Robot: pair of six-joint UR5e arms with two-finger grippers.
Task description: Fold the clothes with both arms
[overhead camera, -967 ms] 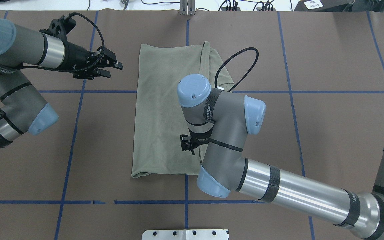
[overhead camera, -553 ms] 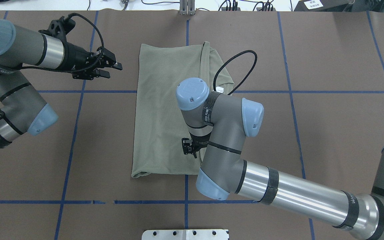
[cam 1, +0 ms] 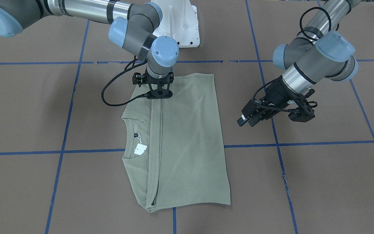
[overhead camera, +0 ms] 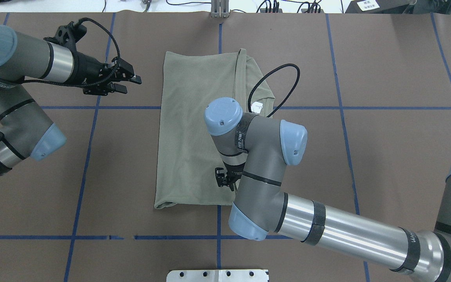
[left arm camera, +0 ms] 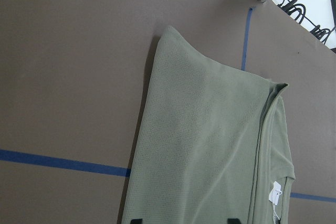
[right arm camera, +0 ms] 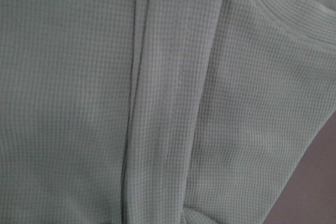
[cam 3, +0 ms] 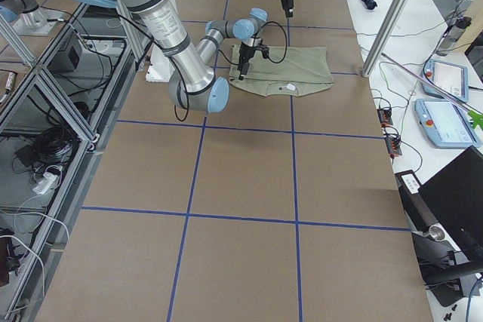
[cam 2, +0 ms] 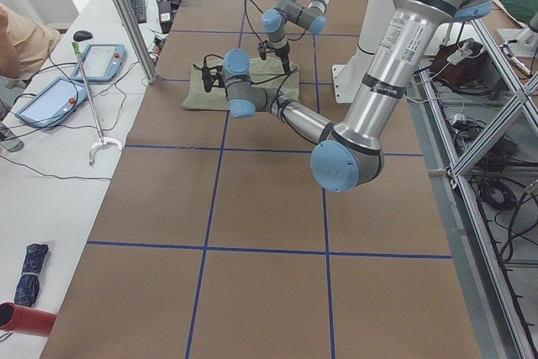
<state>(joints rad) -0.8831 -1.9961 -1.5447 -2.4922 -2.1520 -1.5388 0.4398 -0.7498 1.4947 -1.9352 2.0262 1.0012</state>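
My left gripper hangs in the air on a wrist tilted downward, jaws well apart and holding nothing, with the shirt just ahead of its tips. The shirt lies flat in a broad, rough rectangle, one side lapped over, the collar and white hang tag showing beside that flap. My right gripper points straight down onto the flap's edge near the hem; whether it pinches cloth I cannot tell. I judge the lengthwise fold is nearly settled, and the next move calls for both grippers to take the hem corners and carry them over to the collar
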